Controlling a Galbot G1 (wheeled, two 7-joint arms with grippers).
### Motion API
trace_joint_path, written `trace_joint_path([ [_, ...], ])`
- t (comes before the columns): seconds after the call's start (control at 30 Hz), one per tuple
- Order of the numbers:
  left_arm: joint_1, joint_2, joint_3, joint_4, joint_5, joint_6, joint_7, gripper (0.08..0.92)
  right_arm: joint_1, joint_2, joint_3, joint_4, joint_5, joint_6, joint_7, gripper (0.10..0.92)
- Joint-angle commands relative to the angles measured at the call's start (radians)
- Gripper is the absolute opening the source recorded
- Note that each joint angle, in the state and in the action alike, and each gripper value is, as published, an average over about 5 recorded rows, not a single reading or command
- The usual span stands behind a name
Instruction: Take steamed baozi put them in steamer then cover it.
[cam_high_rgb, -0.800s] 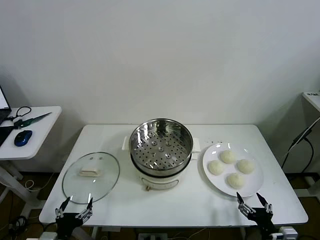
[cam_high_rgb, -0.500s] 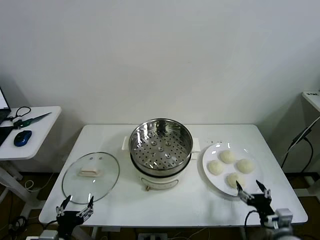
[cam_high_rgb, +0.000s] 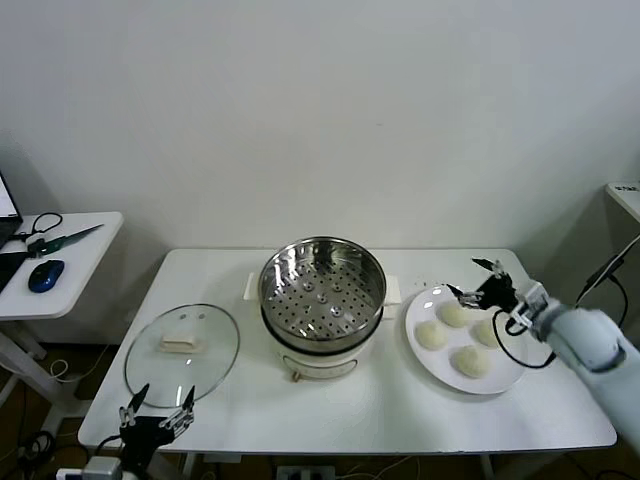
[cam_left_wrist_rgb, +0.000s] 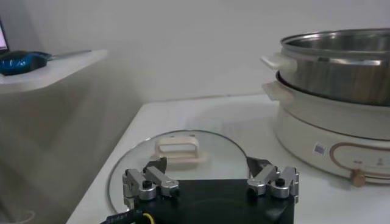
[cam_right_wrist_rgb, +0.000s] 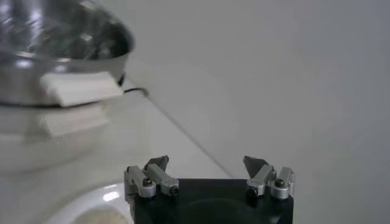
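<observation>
Up and away goes the right tool (cam_high_rgb: 478, 282), which sat at the lower right edge of the frame a moment back and has now swung up to hover over the far rim of the plate, while the left one has barely stirred.

Working across from the left: the left tool (cam_high_rgb: 157, 412) waits at the lower left, prongs spread wide and holding nothing, just below the near edge of the glass lid (cam_high_rgb: 182, 353). That lid lies flat on the white surface (cam_high_rgb: 250, 405), handle up. Its wrist view shows the same thing, lid (cam_left_wrist_rgb: 183, 161) just ahead of the open prongs.

Centre frame, the steamer (cam_high_rgb: 322, 290) stands uncovered, its perforated tray bare. Not one bun in yet.

Right of centre, the plate (cam_high_rgb: 500, 375) carries all four steamed baozi (cam_high_rgb: 454, 313), clustered together. The right tool hangs above the farthest bun, splayed open and empty, apart from it as far as I can judge; its own wrist view shows spread prongs with the steamer's handle (cam_right_wrist_rgb: 82, 89) beyond.

So this looks like the approach to the very first pick. Next it needs to drop squarely over one bun, close gently enough not to crush the soft dough, then carry it left over the steamer rim.
</observation>
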Motion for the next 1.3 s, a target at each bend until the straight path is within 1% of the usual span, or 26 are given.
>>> trace_joint_path([
  [0.03,0.004,0.004,-0.008,-0.014,-0.003,0.004,0.005,0.823,0.934,-0.008,-0.896,-0.359,-0.130,0.202,-0.539,0.823],
  [0.17,0.003,0.005,-0.012,-0.012,-0.003,0.005,0.007,0.823,1.012,0.074,-1.034,-0.417,-0.101,0.187,-0.570,0.823],
  [0.27,0.002,0.002,-0.011,-0.013,-0.002,0.008,0.010,0.823,0.987,0.115,-1.064,-0.439,-0.060,0.150,-0.557,0.823],
  [0.67,-0.009,-0.013,-0.008,-0.020,0.010,0.027,0.026,0.823,0.691,0.221,-0.843,-0.524,-0.044,0.093,-0.473,0.823],
  [0.83,-0.014,-0.017,-0.007,-0.014,0.021,0.027,0.028,0.823,0.639,0.281,-0.808,-0.589,-0.109,0.105,-0.464,0.823],
  [1.03,-0.015,-0.018,-0.006,0.001,0.026,0.023,0.028,0.823,0.584,0.349,-0.743,-0.684,-0.193,0.114,-0.416,0.823],
  [1.3,-0.011,-0.020,-0.003,0.007,0.034,0.020,0.028,0.823,0.534,0.400,-0.680,-0.750,-0.224,0.108,-0.383,0.823],
])
